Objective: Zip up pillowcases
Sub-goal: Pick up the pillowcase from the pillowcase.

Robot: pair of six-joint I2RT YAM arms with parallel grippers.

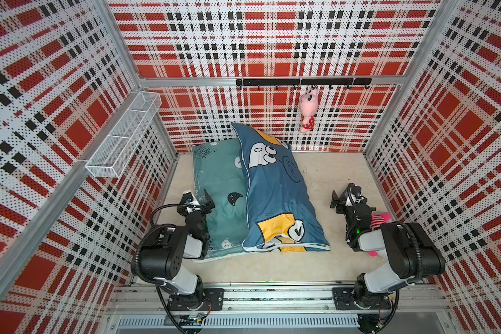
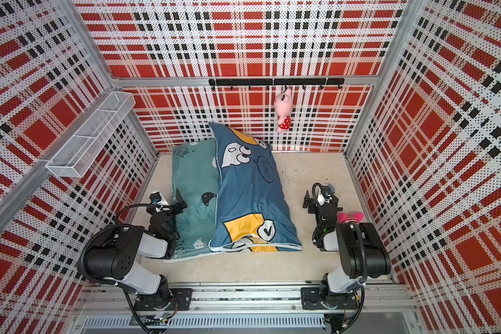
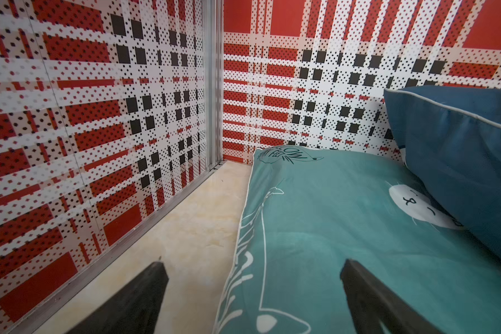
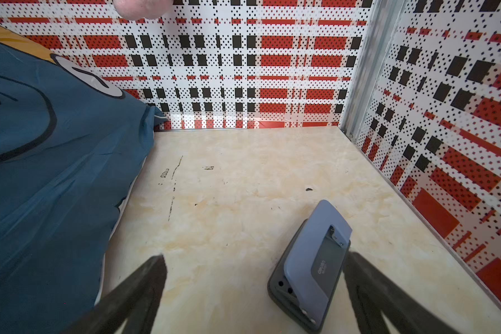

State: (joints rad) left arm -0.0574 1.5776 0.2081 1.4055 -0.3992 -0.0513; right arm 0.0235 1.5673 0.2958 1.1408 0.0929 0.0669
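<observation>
Teal pillowcase (image 1: 217,179), smooth, lies under the plump blue pillowcase (image 1: 275,196); left fingers (image 3: 139,297) and right fingers (image 4: 142,289) spread, empty.

On the teal pillowcase (image 1: 217,179), black lettering at the far corner read "MEOW"; the line under it was illegible. The blue pillowcase (image 1: 275,196) carried a speech bubble reading "meow" and a check mark in a white circle. The hole punch (image 4: 310,260) had brand print too small to read.

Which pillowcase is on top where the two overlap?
The dark blue pillowcase with yellow patches and the googly-eyed cartoon; its white-piped edge lies over the teal cat-face pillowcase, which sits beneath it.
</observation>
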